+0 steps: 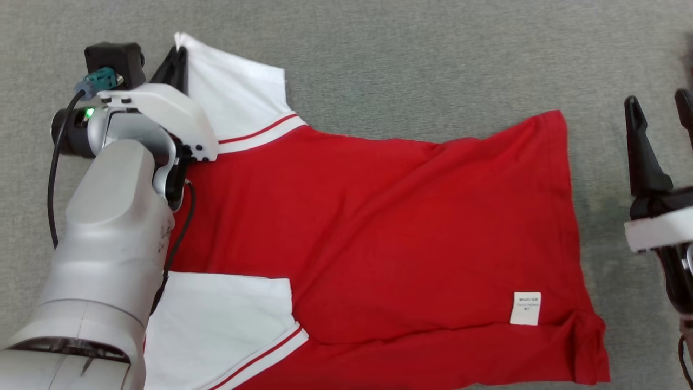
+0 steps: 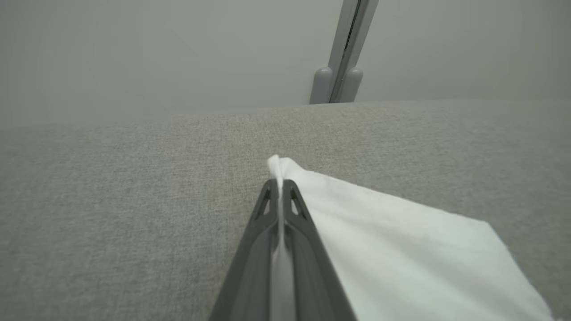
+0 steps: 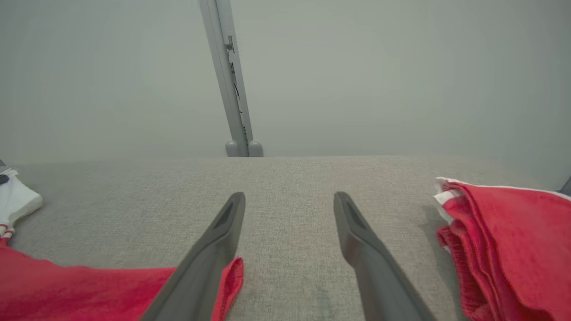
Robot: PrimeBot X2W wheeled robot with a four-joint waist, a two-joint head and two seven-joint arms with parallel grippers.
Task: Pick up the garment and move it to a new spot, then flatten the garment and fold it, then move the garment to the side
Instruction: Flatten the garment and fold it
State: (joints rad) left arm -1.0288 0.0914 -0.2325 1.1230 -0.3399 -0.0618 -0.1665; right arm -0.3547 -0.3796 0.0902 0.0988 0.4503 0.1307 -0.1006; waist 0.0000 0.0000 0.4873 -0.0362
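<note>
The garment [image 1: 379,216], a red shirt with white sleeves and red-striped seams, lies spread on the grey fabric surface [image 1: 433,59]. My left gripper [image 1: 177,54] is at the far left, shut on the tip of the upper white sleeve [image 1: 233,92]. In the left wrist view the fingers [image 2: 294,214] pinch that sleeve's corner [image 2: 279,165], and the rest of the white sleeve [image 2: 401,249] trails to the right. My right gripper [image 1: 658,100] stands open just right of the hem, holding nothing. Its fingers [image 3: 214,249] straddle bare surface, with a red hem corner [image 3: 232,276] by the left one.
A folded pile of red cloth [image 3: 504,240] with a white edge lies right of my right gripper. A grey post [image 3: 232,89] rises against the pale wall beyond the surface's far edge. A white label [image 1: 525,307] shows near the garment's hem.
</note>
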